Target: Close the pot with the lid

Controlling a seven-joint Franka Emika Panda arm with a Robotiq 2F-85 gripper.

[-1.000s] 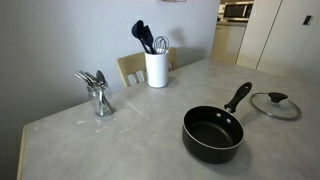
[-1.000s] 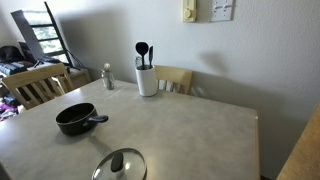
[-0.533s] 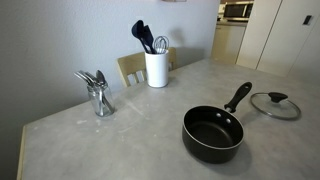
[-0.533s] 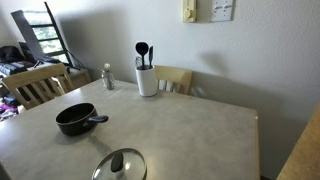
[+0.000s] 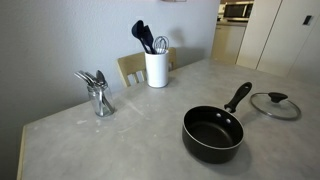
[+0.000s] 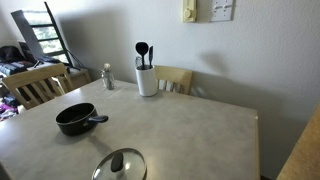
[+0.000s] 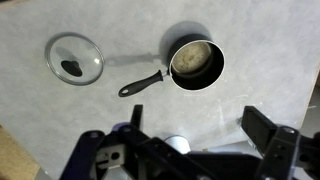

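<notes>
On grey table (image 5: 130,135): pot (image 7: 195,63) uncovered, lid (image 7: 75,60) flat nearby; pincer (image 7: 180,148) above, jaws apart, empty.

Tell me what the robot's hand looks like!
Only the wrist view shows it. The gripper is mostly black and chunky, built from blocky, angular pieces. Two thick black fingers stick out, one on each side. A small shiny grey part sits on the left, and the left side has a bluish-purple sheen. No markings can be read.
</notes>
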